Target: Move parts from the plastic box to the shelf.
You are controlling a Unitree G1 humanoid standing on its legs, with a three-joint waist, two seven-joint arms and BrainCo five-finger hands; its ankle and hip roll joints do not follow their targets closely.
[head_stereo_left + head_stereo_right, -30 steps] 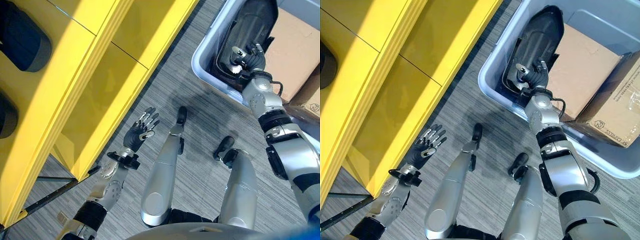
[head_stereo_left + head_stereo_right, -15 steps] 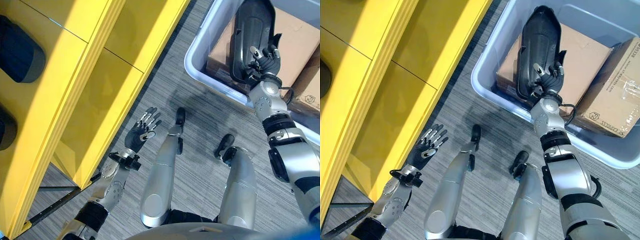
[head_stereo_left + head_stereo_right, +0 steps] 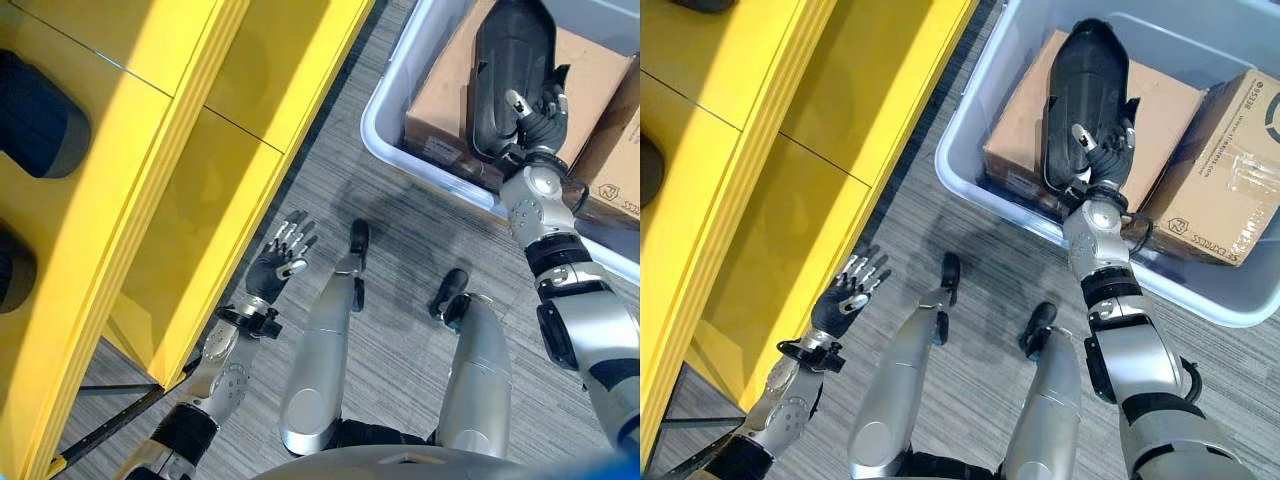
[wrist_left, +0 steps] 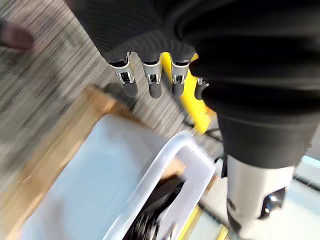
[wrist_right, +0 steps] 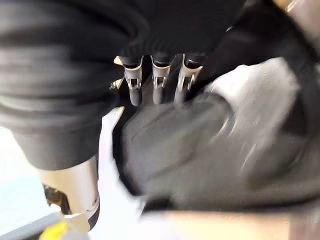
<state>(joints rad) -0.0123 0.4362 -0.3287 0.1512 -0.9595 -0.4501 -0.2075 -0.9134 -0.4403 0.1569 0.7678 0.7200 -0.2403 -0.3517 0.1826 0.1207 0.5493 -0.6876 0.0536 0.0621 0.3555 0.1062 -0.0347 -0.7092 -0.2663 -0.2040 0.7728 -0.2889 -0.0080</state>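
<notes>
A long black moulded part (image 3: 1083,90) stands tilted above the grey plastic box (image 3: 970,105), with its lower end in my right hand (image 3: 1103,150). That hand is open against it, fingers spread. The right wrist view has its fingers (image 5: 155,82) against the dark part (image 5: 200,145). My left hand (image 3: 275,265) hangs open, fingers straight, beside the low front edge of the yellow shelf (image 3: 200,120). It holds nothing. In the left wrist view the straight fingers (image 4: 150,80) point toward the plastic box (image 4: 160,175).
Two cardboard boxes (image 3: 1170,100) (image 3: 1220,170) lie inside the plastic box under the part. Two dark parts (image 3: 35,105) (image 3: 10,265) sit in the shelf's upper compartments. The lower shelf compartments are bare yellow. Grey carpet runs between shelf and box.
My right hand has moved the black part sideways to above the cardboard boxes. The view has shifted a little. The left hand has barely moved.
</notes>
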